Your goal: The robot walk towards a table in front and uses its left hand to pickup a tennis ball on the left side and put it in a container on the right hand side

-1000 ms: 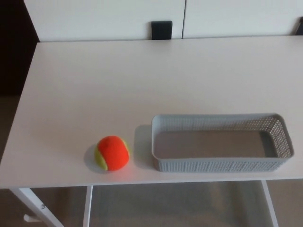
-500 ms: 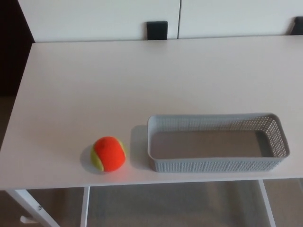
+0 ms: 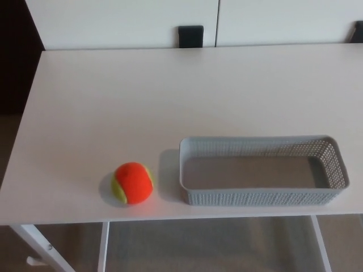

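An orange and yellow-green tennis ball [image 3: 133,182] rests on the white table [image 3: 170,96], near the front edge on the left. To its right, a short gap away, stands a long grey perforated container [image 3: 262,195] with nothing inside it. Neither of my hands shows in the head view.
The table's front edge runs just below the ball and the container, with white legs [image 3: 34,243] and floor beneath. A white wall with a black fitting [image 3: 190,36] lies behind the table. A dark area borders the table's left side.
The whole picture has shifted by a few pixels, so the camera moved slightly. The ball and the container keep their places on the table.
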`<state>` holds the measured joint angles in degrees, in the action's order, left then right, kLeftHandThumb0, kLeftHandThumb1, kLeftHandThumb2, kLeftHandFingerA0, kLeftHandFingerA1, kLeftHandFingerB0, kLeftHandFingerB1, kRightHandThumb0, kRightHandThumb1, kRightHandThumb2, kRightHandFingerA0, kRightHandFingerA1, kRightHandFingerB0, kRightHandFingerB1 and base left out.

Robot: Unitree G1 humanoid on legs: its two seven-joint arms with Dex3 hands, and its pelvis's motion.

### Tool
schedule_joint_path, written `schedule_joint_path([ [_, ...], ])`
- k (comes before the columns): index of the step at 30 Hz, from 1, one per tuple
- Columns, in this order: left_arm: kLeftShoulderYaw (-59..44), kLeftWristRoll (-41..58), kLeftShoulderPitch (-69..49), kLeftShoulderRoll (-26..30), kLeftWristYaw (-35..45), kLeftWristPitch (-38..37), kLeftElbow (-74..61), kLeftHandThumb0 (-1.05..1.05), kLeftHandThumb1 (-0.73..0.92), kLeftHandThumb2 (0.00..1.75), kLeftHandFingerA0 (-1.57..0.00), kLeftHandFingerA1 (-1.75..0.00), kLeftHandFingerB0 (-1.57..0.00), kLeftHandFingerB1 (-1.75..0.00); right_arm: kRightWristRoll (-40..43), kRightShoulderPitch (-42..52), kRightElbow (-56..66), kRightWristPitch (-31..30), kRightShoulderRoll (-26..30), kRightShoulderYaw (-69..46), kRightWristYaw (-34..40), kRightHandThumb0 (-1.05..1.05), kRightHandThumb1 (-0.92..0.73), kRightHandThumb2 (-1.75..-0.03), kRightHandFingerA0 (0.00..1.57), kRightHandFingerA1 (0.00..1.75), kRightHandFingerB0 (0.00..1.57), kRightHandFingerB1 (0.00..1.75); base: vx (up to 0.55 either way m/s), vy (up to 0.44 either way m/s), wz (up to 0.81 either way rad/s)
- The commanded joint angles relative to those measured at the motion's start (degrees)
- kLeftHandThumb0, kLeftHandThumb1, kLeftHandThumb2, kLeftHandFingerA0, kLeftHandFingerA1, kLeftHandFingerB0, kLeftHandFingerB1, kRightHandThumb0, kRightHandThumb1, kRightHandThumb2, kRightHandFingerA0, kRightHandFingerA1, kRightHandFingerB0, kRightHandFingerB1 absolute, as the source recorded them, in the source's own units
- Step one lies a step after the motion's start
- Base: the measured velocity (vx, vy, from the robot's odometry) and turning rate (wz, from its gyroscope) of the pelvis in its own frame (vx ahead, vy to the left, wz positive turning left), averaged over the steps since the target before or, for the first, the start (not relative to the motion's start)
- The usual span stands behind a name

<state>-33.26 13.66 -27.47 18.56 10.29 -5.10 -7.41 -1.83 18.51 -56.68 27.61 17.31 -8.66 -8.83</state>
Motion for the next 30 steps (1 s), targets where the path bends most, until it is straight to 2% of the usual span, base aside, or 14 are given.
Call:
schedule_joint_path([
  [1, 6.0, 1.1, 14.2, 15.0, -0.3, 21.4, -33.4, -0.18, 0.42, 0.54, -0.14, -0.35, -0.08, -0.23, 0.1, -0.2, 2.2, -1.9, 1.4, -0.2, 0.6, -0.42, -0.50, -0.55, 0.55, 0.48, 0.49, 0.41, 0.00, 0.000, 0.00],
  [2, 7.3, -0.1, 15.3, 15.8, 0.5, 21.6, -33.3, -0.16, 0.37, 0.86, -0.02, -0.49, 0.00, -0.49, 0.1, -0.2, 2.5, -2.2, 1.3, -0.2, 0.5, -0.42, -0.50, -0.55, 0.56, 0.48, 0.49, 0.41, 0.00, 0.000, 0.00],
  [7, 19.1, -9.3, 24.6, 20.3, 5.3, 24.5, -30.4, -0.16, 0.35, 0.85, -0.02, -0.49, 0.00, -0.48, -0.6, -0.2, 3.5, -2.4, 1.6, 0.3, 0.9, -0.41, -0.51, -0.55, 0.56, 0.47, 0.48, 0.41, 0.00, 0.000, 0.00],
  [8, 22.0, -12.0, 26.3, 21.2, 6.2, 24.5, -29.3, -0.32, 0.38, 0.56, -0.20, -0.38, -0.12, -0.30, -0.6, -0.4, 3.3, -2.5, 1.6, 0.3, 1.0, -0.40, -0.50, -0.55, 0.57, 0.48, 0.49, 0.41, 0.00, 0.000, 0.00],
  [9, 23.4, -13.4, 27.1, 21.5, 6.6, 24.4, -28.7, -0.32, 0.38, 0.56, -0.20, -0.38, -0.12, -0.30, -0.4, -0.5, 3.1, -2.5, 1.6, 0.2, 0.9, -0.40, -0.50, -0.55, 0.57, 0.48, 0.49, 0.41, 0.00, 0.000, 0.00],
  [10, 26.8, -15.3, 29.2, 21.8, 7.5, 24.5, -27.0, -0.14, 0.30, 0.83, -0.08, -0.51, -0.05, -0.49, -0.1, -0.7, 2.7, -2.3, 1.5, 0.0, 0.7, -0.40, -0.49, -0.54, 0.58, 0.49, 0.49, 0.42, 0.00, 0.000, 0.00],
  [14, 34.8, -17.2, 34.9, 21.8, 9.7, 25.1, -22.1, -0.13, 0.31, 0.83, -0.08, -0.51, -0.06, -0.49, 0.0, -1.0, 3.0, -3.0, 1.4, -0.1, 0.8, -0.40, -0.50, -0.55, 0.57, 0.49, 0.49, 0.42, 0.00, 0.000, 0.00],
  [15, 37.1, -18.0, 36.4, 21.9, 10.5, 25.5, -20.8, -0.25, 0.38, 0.54, -0.19, -0.36, -0.15, -0.29, -0.2, -1.1, 2.9, -2.7, 1.5, 0.0, 0.8, -0.40, -0.50, -0.55, 0.58, 0.50, 0.49, 0.43, 0.00, 0.000, 0.00],
  [18, 40.5, -19.2, 38.7, 22.8, 11.2, 27.2, -19.7, -0.26, 0.39, 0.55, -0.17, -0.35, -0.13, -0.29, -0.1, -1.4, 2.6, -2.3, 1.5, -0.1, 0.8, -0.41, -0.49, -0.54, 0.58, 0.50, 0.49, 0.43, 0.00, 0.000, 0.00],
  [19, 43.7, -20.7, 40.6, 23.7, 12.8, 28.9, -19.2, -0.21, 0.25, 0.70, -0.01, -0.44, 0.00, -0.40, 0.1, -1.3, 3.2, -2.6, 1.4, -0.1, 0.6, -0.41, -0.49, -0.54, 0.58, 0.50, 0.48, 0.43, 0.00, 0.000, 0.00],
  [25, 52.8, -25.5, 45.1, 25.3, 15.4, 33.6, -17.7, -0.21, 0.24, 0.67, -0.01, -0.39, 0.00, -0.33, 1.0, -0.3, 4.9, -2.9, 1.2, -0.5, -0.4, -0.39, -0.49, -0.54, 0.55, 0.49, 0.47, 0.43, 0.00, 0.000, 0.00],
  [26, 54.0, -26.0, 45.7, 25.6, 16.0, 34.6, -17.6, -0.20, 0.37, 0.53, -0.06, -0.27, -0.05, -0.25, 1.0, -0.1, 5.2, -2.9, 1.1, -0.6, -0.4, -0.39, -0.49, -0.54, 0.55, 0.49, 0.47, 0.43, 0.00, 0.000, 0.00],
  [27, 56.1, -27.4, 46.5, 26.6, 17.6, 35.6, -17.5, -0.23, 0.26, 0.66, 0.00, -0.29, 0.00, -0.28, 0.7, 0.1, 5.3, -2.5, 1.3, -0.4, -0.2, -0.39, -0.49, -0.54, 0.56, 0.50, 0.47, 0.44, 0.00, 0.000, 0.00],
  [30, 58.2, -28.5, 47.6, 27.4, 18.6, 36.7, -17.2, -0.25, 0.26, 0.64, 0.00, -0.25, -0.02, -0.26, 0.5, -0.4, 4.9, -2.8, 1.6, -0.4, -0.3, -0.40, -0.49, -0.54, 0.56, 0.50, 0.48, 0.43, 0.00, 0.000, 0.00],
])
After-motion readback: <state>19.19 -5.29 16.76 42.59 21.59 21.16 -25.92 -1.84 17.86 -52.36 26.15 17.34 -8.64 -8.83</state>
